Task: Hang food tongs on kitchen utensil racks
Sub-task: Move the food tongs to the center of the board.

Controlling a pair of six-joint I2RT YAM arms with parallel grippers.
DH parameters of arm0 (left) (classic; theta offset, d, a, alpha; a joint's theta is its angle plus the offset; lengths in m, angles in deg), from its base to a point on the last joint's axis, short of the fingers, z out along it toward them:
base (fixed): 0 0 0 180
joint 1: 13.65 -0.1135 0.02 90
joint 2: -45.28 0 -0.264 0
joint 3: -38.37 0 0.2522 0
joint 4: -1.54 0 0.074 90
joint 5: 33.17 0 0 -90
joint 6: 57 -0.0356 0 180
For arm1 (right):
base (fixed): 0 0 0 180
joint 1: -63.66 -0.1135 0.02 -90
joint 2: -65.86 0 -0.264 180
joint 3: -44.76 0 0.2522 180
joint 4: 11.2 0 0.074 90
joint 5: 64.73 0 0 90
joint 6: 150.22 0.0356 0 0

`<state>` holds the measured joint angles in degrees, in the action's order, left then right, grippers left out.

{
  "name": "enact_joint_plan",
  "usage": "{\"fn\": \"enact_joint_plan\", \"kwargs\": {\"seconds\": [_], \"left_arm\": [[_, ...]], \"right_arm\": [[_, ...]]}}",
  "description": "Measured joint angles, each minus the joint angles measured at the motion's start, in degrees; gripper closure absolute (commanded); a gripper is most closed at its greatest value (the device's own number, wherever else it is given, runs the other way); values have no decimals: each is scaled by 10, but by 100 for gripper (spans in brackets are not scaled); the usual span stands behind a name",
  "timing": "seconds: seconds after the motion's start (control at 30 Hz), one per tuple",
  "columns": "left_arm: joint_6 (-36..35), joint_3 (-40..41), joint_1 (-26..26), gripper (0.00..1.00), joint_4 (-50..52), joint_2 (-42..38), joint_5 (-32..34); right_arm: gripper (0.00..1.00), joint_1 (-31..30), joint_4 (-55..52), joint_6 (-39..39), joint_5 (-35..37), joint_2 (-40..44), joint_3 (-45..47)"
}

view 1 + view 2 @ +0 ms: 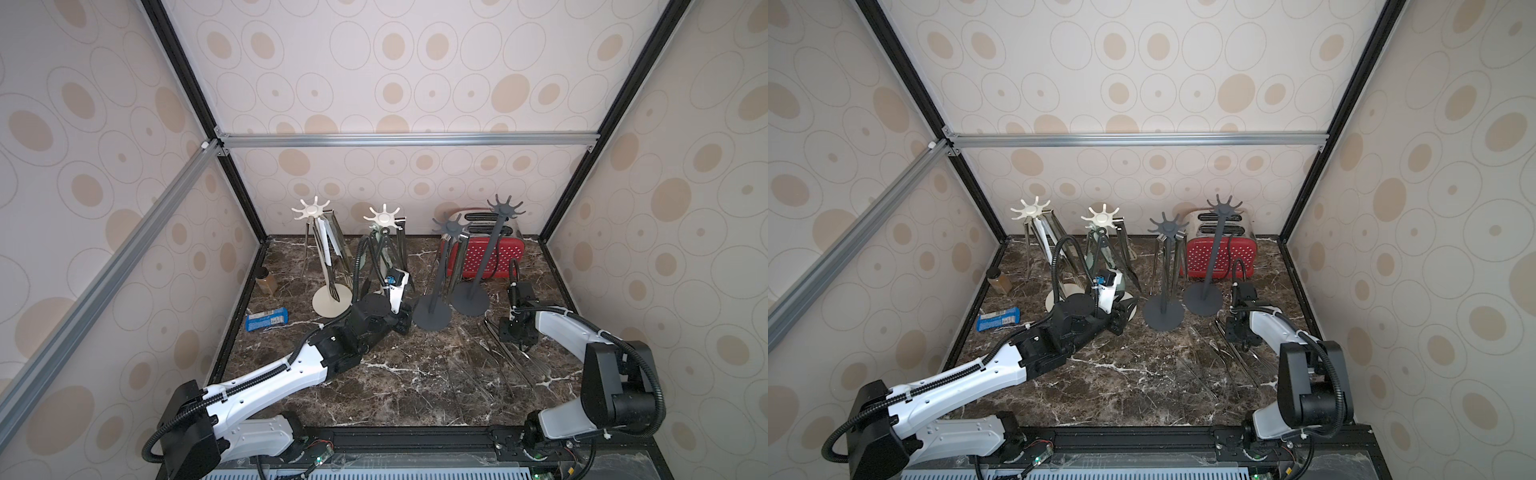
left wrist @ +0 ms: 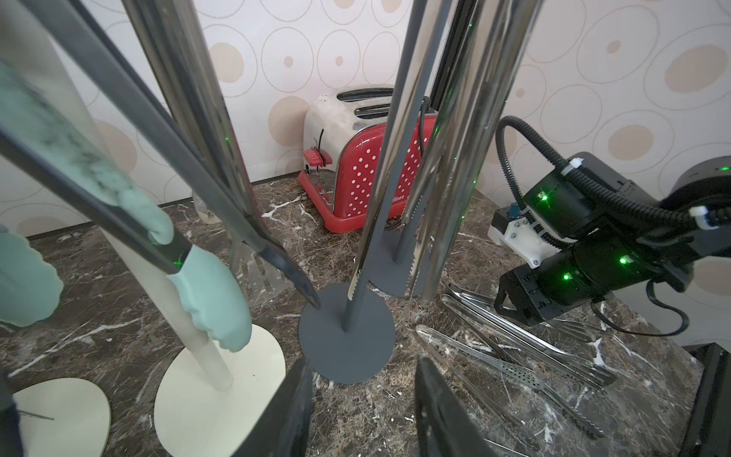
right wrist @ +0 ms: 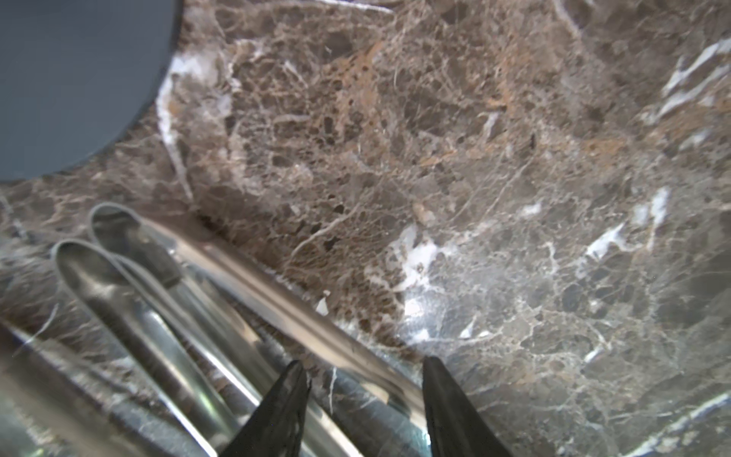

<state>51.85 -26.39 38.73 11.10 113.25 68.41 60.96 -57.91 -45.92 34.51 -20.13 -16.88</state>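
On the dark brown marble tabletop (image 1: 395, 374), right half: several long, slim, shiny V-shaped steel tongs (image 1: 509, 361) lie flat in a loose bundle, just beside the round bases of the two dark grey pole racks with star-shaped hook crowns (image 1: 451, 227)
Hung so far: other tongs dangle from both cream-white pole racks (image 1: 310, 210) and from one grey crown; the grey rack further back looks bare
Right gripper (image 3: 363, 360): low over the bundle, black jaws apart, one polished arm running between them; no clamp on it that I can see
Left gripper (image 2: 363, 360): jaws spread, nothing between them, raised well above the tabletop near a grey rack
Long axis: diagonal across the table; the rounded bend ends (image 3: 114, 221) point toward the grey bases, the toothed and slotted tips (image 2: 585, 427) toward the robot's side
Handling: probably light and stiff lengthwise but springy across the V — a squeeze will close the arms; the mirror finish looks slippery and the arms overlap, so a neighbour may drag along
Where to hold: likely across both arms a little below the bend, which leaves the loop free for a hook
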Motion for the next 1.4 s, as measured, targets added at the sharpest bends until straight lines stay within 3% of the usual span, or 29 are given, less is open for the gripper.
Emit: {"fn": "enact_joint_plan", "kwargs": {"seconds": [0.27, 0.73, 1.03, 1.3, 1.4], "left_arm": [[0, 0, 0, 57, 1, 0, 8], [-1, 0, 0, 56, 13, -7, 20], [-3, 1, 0, 56, 22, -8, 28], [-7, 1, 0, 55, 22, 4, 33], [-7, 1, 0, 56, 22, 16, 33]], "right_arm": [[51, 21, 19, -13, 10, -48, -14], [58, 113, 60, -18, -3, -89, -45], [75, 167, 79, -19, -35, -139, -98], [91, 178, 85, -22, -50, -179, -144], [92, 178, 85, -22, -53, -184, -150]]}}
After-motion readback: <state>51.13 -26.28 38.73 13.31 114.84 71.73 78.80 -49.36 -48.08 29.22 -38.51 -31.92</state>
